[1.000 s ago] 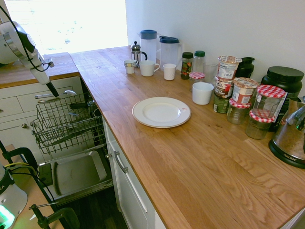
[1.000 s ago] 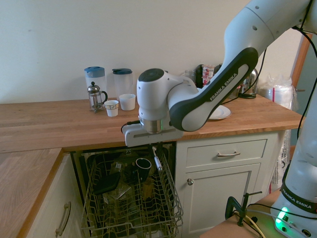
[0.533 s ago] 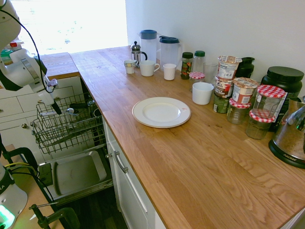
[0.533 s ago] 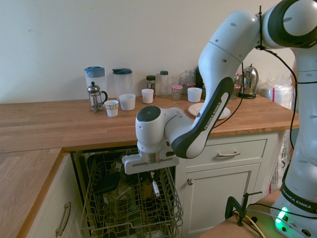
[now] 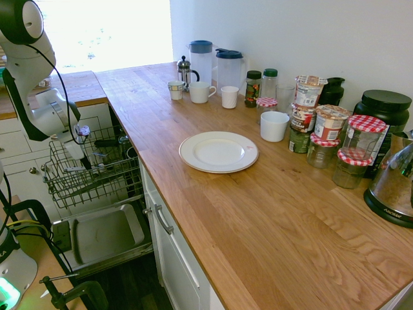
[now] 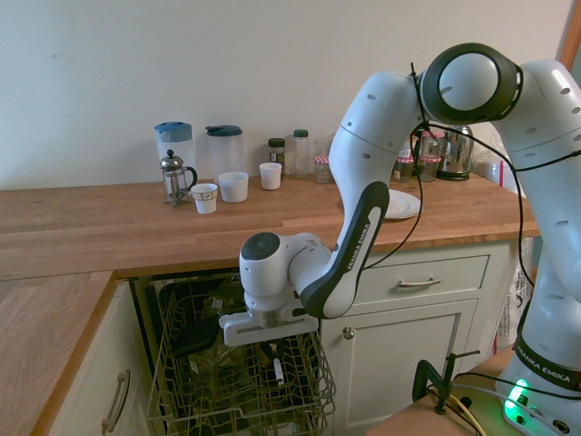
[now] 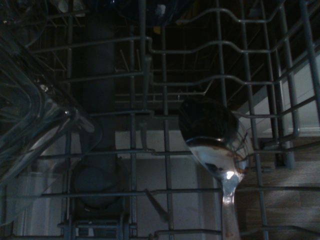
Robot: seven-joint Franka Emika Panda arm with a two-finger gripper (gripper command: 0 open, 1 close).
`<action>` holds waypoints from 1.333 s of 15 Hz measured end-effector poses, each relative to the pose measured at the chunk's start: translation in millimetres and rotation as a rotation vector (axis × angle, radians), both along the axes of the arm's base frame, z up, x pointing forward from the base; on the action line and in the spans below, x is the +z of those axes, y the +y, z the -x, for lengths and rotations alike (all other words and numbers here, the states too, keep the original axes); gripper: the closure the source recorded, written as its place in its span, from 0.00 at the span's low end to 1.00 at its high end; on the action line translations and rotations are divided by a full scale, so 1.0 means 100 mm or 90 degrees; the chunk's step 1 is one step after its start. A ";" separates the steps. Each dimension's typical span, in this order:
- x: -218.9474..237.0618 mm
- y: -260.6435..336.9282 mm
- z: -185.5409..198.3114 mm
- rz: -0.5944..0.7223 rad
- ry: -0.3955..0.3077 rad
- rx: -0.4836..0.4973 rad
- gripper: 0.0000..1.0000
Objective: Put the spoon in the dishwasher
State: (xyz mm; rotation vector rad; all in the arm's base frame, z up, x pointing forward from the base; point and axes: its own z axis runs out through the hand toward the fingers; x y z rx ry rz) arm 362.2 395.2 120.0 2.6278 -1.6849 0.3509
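Our arm [image 6: 356,213] — bent at the elbow, reaching down over the dishwasher [image 5: 97,169]. Our gripper [image 6: 272,350], pointing downward at the upper rack [image 6: 241,400], clenched on the spoon [image 7: 215,145] (bowl shiny). The spoon: at the rack's wires, well apart from the plate [image 5: 219,152] — that on the counter [image 5: 271,219].

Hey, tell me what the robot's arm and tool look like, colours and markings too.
The arm is glossy white and rounded, with dark bands, black "FRANKA EMIKA" lettering panels and thin black cables alongside. Its tool has a flat whitish body and slim dark fingers.
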 end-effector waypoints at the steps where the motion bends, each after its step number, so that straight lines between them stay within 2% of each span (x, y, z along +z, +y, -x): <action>1: -0.09 -0.01 -0.02 0.000 0.003 -0.002 1.00; 5: -0.38 -0.06 -0.08 -0.003 0.008 -0.011 1.00; 6: -0.42 -0.06 -0.07 -0.004 0.008 -0.009 0.00; 20: -0.45 -0.01 -0.03 -0.002 0.008 -0.015 0.00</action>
